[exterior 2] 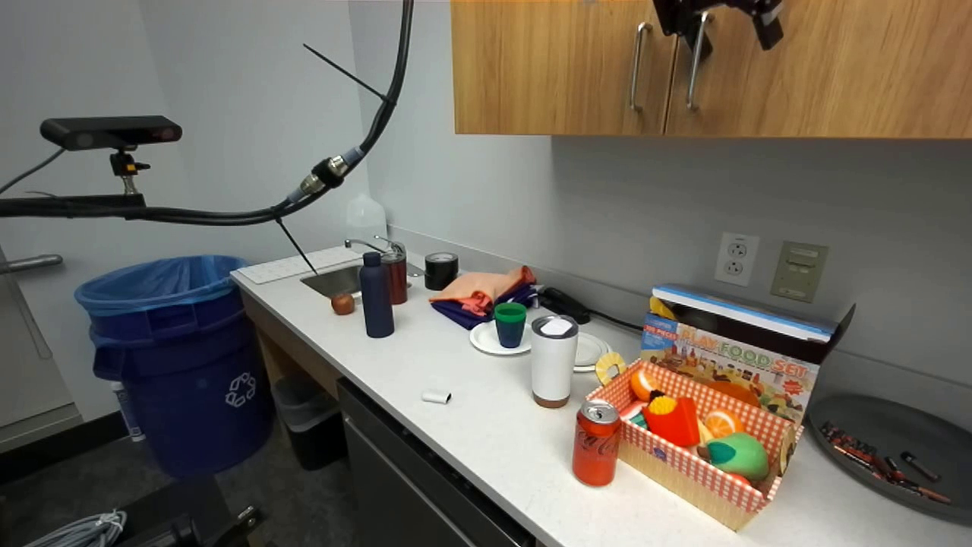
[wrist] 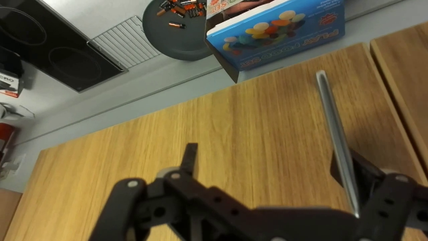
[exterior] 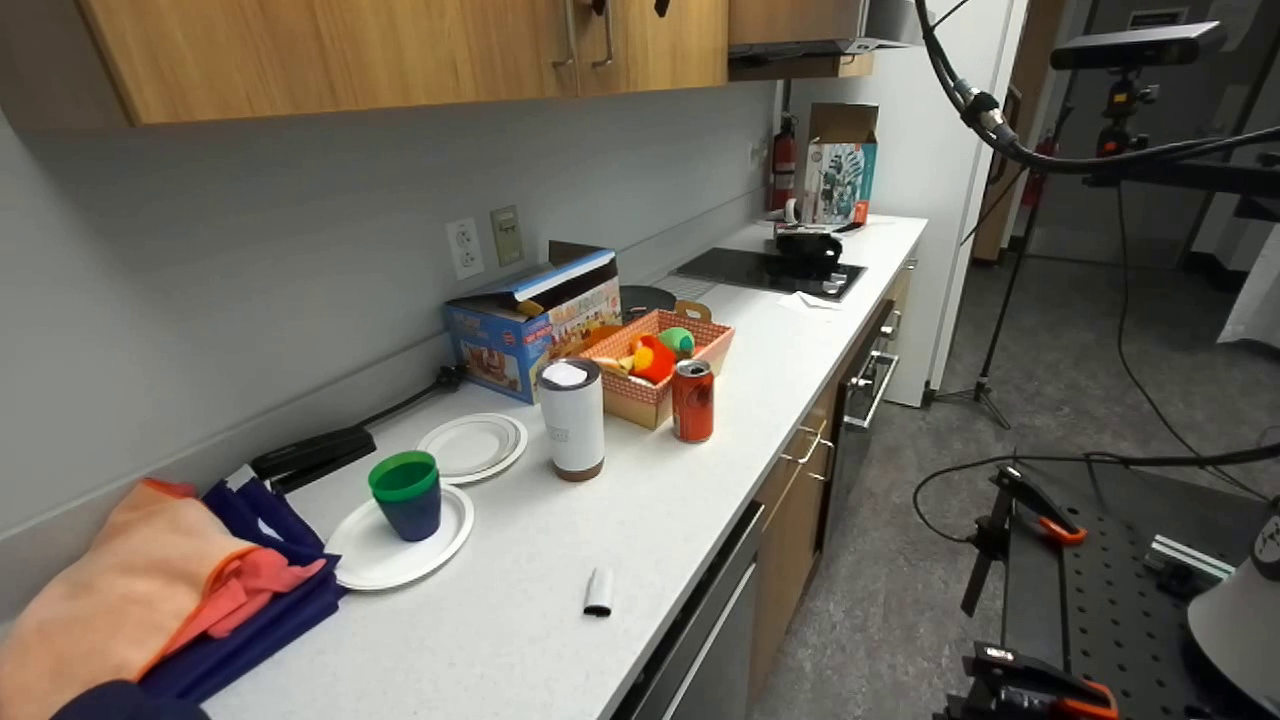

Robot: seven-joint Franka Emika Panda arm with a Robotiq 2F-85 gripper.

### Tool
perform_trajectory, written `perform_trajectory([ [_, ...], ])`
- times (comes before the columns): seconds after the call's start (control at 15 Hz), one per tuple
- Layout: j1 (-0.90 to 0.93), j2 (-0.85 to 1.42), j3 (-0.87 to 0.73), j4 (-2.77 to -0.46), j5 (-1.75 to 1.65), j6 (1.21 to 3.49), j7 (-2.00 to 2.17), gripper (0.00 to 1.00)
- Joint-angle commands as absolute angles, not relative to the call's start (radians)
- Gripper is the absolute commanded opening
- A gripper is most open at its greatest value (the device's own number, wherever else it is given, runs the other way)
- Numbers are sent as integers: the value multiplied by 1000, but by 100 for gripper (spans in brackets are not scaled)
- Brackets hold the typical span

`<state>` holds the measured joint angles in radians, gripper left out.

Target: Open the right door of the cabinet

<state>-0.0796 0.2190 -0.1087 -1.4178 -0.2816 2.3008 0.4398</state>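
Note:
The cabinet (exterior: 340,50) hangs above the counter and also shows in an exterior view (exterior 2: 554,68). Its right door (exterior 2: 850,76) appears shut, level with the adjoining door. It also shows in an exterior view (exterior: 670,60) and fills much of the wrist view (wrist: 247,134). Its silver bar handle (exterior 2: 694,76) also shows in the wrist view (wrist: 329,110). My gripper (wrist: 264,160) is open at the handle. One fingertip lies behind the bar, between bar and door; contact is unclear. The other finger is over the bare panel. Only the fingers show in the exterior views (exterior 2: 738,43).
The adjoining door (wrist: 408,70) has its own handle (exterior 2: 638,68) close by. Below, the counter (exterior: 500,620) bears a play food box (exterior 2: 729,349), a basket (exterior 2: 676,479), a can (exterior 2: 596,448) and a white tumbler (exterior 2: 552,372). A cable (exterior 2: 228,216) hangs beside the arm.

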Motion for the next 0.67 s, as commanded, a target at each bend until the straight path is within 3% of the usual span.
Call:
perform_trajectory([
  [0.0, -47, 240, -157, -1383, -462, 2254, 613, 100],
  [0.6, -20, 118, -153, -1488, -635, 2035, 768, 100],
])
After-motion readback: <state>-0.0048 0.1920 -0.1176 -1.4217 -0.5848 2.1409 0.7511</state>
